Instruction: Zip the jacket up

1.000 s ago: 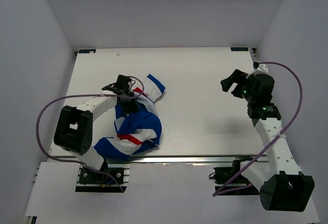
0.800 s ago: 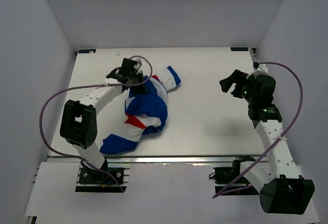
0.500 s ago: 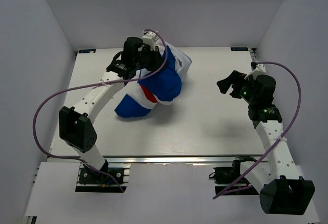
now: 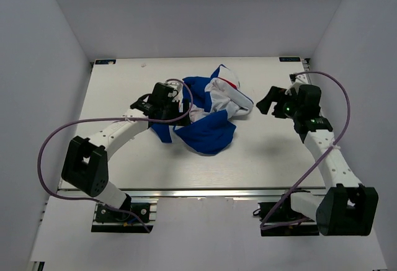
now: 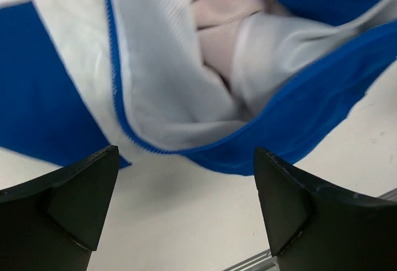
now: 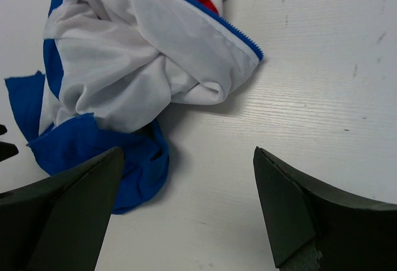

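The jacket (image 4: 208, 128) lies in a crumpled heap on the middle of the table, blue outside and white lining up, with a bit of red stripe at its far edge. My left gripper (image 4: 175, 105) sits at the heap's left edge, open and holding nothing. In the left wrist view, the jacket (image 5: 167, 85) with its blue zipper teeth (image 5: 118, 97) lies just ahead of the open left gripper (image 5: 186, 203). My right gripper (image 4: 268, 102) hovers open to the right of the heap. In the right wrist view, the jacket (image 6: 142, 66) lies ahead and left of the empty right gripper (image 6: 186, 209).
The white table (image 4: 267, 153) is walled by pale panels on the left, right and back. A metal rail (image 4: 205, 191) runs along its near edge. Purple cables loop from both arms.
The left arm swung the jacket from the near left corner up to the far middle, then drew back and opened, dropping it in a heap. The right gripper moved left toward it.
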`<move>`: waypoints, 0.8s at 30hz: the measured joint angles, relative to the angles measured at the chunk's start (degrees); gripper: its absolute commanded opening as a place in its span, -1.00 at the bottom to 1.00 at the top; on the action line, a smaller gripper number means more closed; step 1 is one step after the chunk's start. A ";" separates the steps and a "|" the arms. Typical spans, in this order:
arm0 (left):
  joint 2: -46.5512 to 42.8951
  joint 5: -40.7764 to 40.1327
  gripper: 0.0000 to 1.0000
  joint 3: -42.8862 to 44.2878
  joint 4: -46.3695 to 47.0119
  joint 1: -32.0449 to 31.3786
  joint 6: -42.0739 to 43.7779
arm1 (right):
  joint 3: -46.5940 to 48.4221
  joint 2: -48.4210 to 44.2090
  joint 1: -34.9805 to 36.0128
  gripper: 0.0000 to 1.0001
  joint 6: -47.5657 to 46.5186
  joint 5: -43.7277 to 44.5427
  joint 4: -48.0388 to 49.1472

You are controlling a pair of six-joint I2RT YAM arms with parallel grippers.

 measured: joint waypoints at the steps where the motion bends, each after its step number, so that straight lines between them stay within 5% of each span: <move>1: -0.24 -0.92 0.96 -1.07 -0.66 0.00 -1.09 | 0.57 1.25 0.96 0.79 -0.79 0.70 -0.07; 8: 1.09 -7.63 0.96 -0.26 -3.32 0.00 -7.65 | 8.79 11.43 17.86 0.79 -7.98 8.13 -0.35; 13: 5.44 -5.64 0.96 -0.31 -0.90 0.13 -10.73 | 14.75 19.28 22.75 0.79 -9.77 10.32 0.83; 17: 8.85 0.74 0.66 -1.49 3.74 0.11 -11.50 | 18.78 25.86 24.33 0.79 -8.57 11.19 1.64; 18: 10.10 2.23 0.31 -1.49 4.85 0.11 -11.74 | 19.39 27.52 24.70 0.78 -8.22 11.34 2.34; 20: 12.57 5.16 -0.27 -1.49 6.54 0.11 -12.44 | 20.55 30.42 25.29 0.53 -7.50 11.47 2.89; 21: 13.75 6.64 -0.86 -1.49 7.26 0.11 -12.63 | 21.31 32.11 25.57 0.33 -7.15 11.30 3.13; 22: 14.84 7.87 -1.00 -1.49 7.98 0.11 -12.76 | 21.92 33.64 25.73 -0.21 -6.88 10.97 3.41; 24: 16.24 9.70 -1.00 -1.42 8.85 0.11 -12.37 | 22.91 36.65 25.94 -0.74 -5.60 10.62 4.52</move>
